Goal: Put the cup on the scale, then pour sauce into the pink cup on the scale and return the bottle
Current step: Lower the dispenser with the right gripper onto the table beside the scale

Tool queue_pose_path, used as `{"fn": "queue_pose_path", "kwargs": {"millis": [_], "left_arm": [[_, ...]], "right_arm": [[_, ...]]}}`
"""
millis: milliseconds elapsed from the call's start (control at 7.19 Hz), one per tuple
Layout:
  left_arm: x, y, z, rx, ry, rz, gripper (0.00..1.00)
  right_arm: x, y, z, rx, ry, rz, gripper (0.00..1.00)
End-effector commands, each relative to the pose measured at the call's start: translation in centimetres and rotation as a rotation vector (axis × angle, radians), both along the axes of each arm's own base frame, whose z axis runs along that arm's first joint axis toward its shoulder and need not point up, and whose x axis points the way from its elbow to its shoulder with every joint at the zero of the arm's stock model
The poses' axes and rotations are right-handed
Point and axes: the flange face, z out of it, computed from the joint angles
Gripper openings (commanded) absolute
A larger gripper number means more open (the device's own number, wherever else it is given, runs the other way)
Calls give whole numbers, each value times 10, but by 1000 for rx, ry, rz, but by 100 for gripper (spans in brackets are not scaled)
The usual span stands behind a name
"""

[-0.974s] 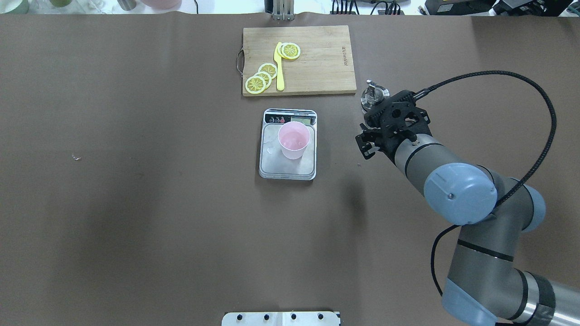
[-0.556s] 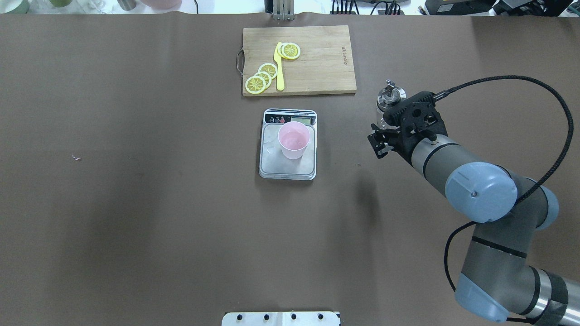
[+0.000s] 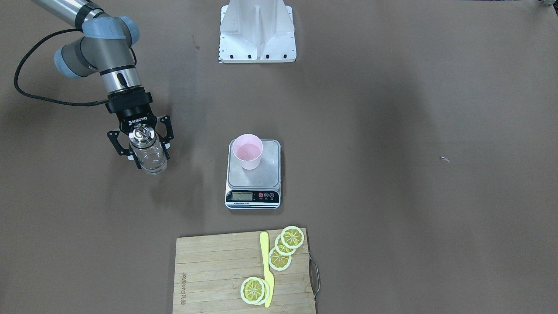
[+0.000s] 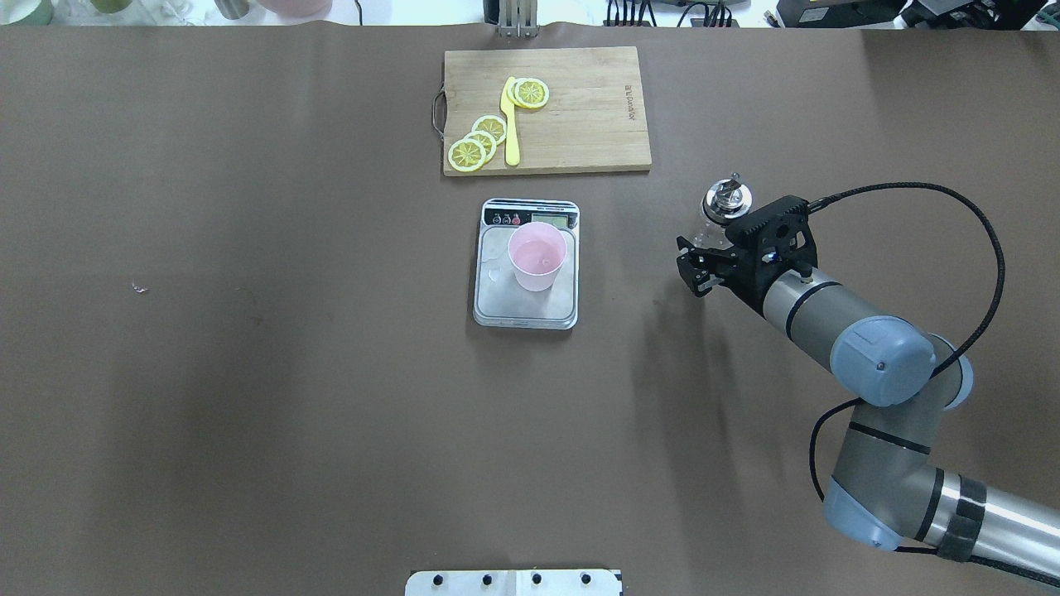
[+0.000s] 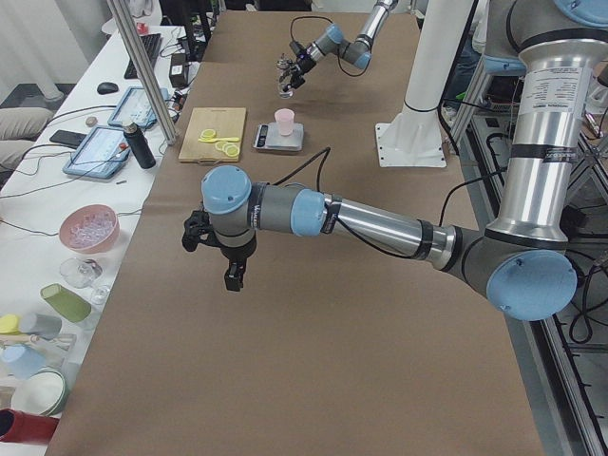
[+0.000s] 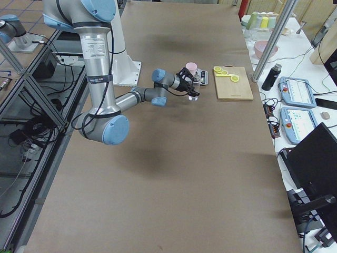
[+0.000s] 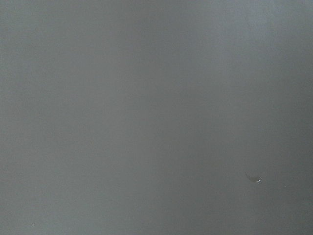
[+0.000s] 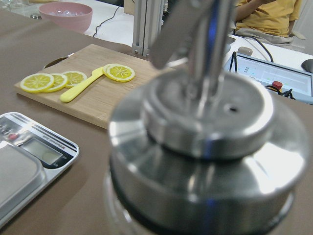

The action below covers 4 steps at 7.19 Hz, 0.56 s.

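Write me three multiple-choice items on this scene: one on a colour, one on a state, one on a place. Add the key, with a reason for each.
1. The knife on the cutting board is: A red; B yellow; C black.
2. The bottle is: A lying on the cutting board; B lying loose on its side; C clamped in the jaws of the right gripper.
3. The cup stands: A on the platform of the scale; B on the cutting board; C between the jaws.

Key: 1 B, the overhead view shows it yellow, beside the lemon slices. 2 C, the front-facing view shows the jaws on either side of its glass body. 3 A, both views show it on the silver platform.
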Motion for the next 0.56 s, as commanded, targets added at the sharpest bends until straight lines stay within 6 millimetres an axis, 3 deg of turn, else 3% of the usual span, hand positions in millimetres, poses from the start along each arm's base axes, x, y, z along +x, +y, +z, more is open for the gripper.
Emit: {"fn": "queue_pose_path", "kwargs": {"millis": [0, 417], "left_arm": [[0, 1, 2, -6, 0, 0, 99], [-1, 3, 2, -6, 1, -1, 99]], "right_arm": [[-6, 1, 0, 14, -34, -9, 5], [-10, 10, 10, -15, -47, -17, 5]]}}
